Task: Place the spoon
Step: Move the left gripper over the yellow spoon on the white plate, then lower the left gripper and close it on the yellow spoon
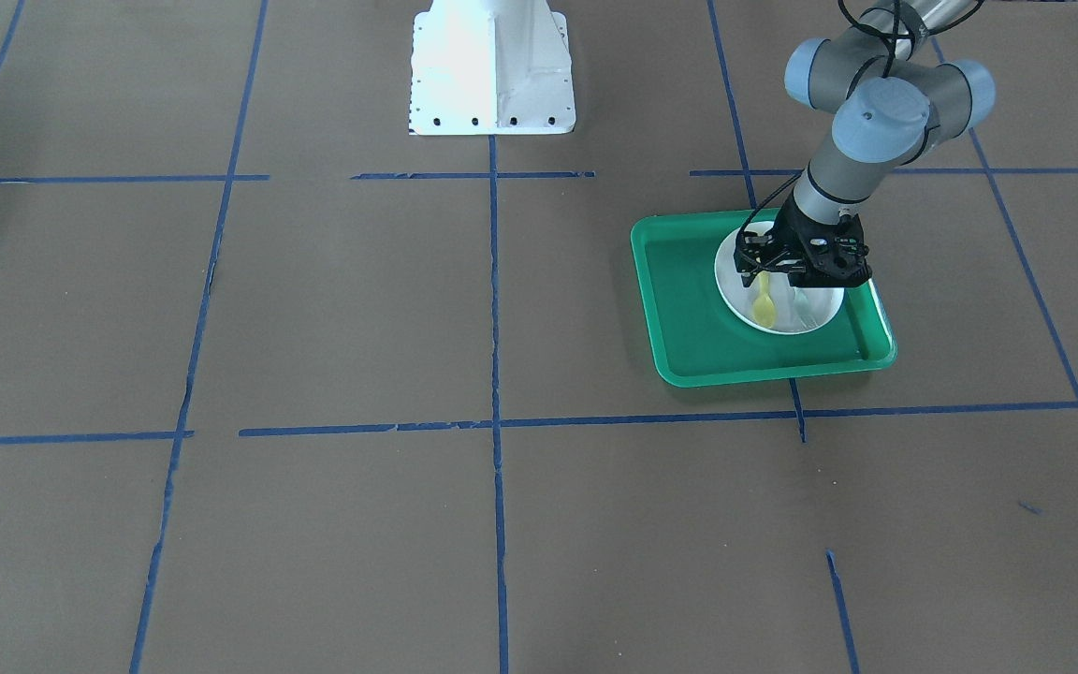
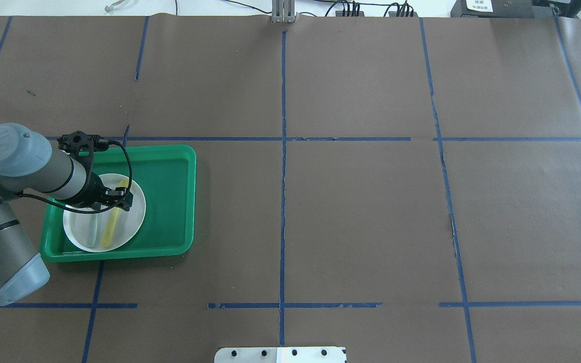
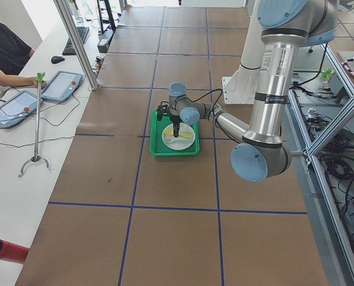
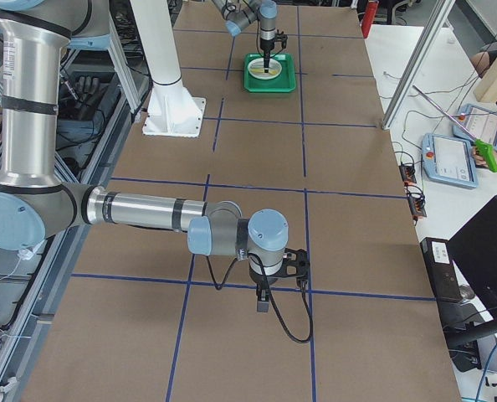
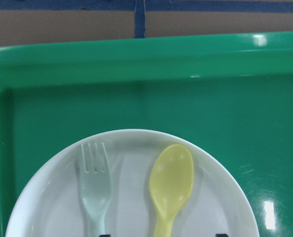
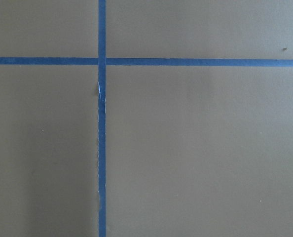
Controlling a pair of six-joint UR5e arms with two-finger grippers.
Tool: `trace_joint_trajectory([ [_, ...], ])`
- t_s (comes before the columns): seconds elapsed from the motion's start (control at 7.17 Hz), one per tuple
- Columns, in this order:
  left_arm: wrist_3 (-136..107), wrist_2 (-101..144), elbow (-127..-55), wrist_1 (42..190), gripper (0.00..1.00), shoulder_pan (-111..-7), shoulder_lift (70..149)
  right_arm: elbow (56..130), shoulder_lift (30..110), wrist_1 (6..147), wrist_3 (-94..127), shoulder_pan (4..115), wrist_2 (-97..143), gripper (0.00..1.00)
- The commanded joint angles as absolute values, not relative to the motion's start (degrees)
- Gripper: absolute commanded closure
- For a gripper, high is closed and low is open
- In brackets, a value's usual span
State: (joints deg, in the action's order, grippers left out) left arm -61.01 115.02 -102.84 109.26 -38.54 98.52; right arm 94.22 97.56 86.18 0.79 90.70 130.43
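Note:
The yellow spoon lies flat on the white plate, bowl toward the tray's far rim, beside a pale grey-green fork. The plate sits in the green tray. My left gripper hangs low over the plate, its jaws open and standing either side of the spoon's handle. From overhead the spoon shows below the gripper. My right gripper hovers over bare table far from the tray; I cannot tell whether it is open or shut.
The tray sits on brown paper marked with blue tape lines. The white robot base stands at the table's robot side. Operators' tablets lie on a side bench.

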Motion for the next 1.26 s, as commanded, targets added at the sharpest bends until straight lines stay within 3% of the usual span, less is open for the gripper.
trace_joint_trajectory([
  [0.0, -60.6, 115.0, -102.7, 109.3, 0.34, -38.3, 98.5, 94.2, 97.6, 86.2, 0.8, 90.7, 130.4, 0.00],
  [0.56, -60.7, 115.1, -101.1, 112.2, 0.38, -38.0, 98.5, 94.2, 97.6, 86.2, 0.8, 90.7, 130.4, 0.00],
  [0.98, -60.7, 115.3, -101.6, 112.1, 0.90, -38.0, 98.4, 94.2, 97.6, 86.1, 0.8, 90.7, 130.4, 0.00],
  [1.12, -60.6, 115.3, -101.8, 112.1, 1.00, -38.1, 98.0, 94.2, 97.6, 86.2, 0.8, 90.7, 130.4, 0.00],
])
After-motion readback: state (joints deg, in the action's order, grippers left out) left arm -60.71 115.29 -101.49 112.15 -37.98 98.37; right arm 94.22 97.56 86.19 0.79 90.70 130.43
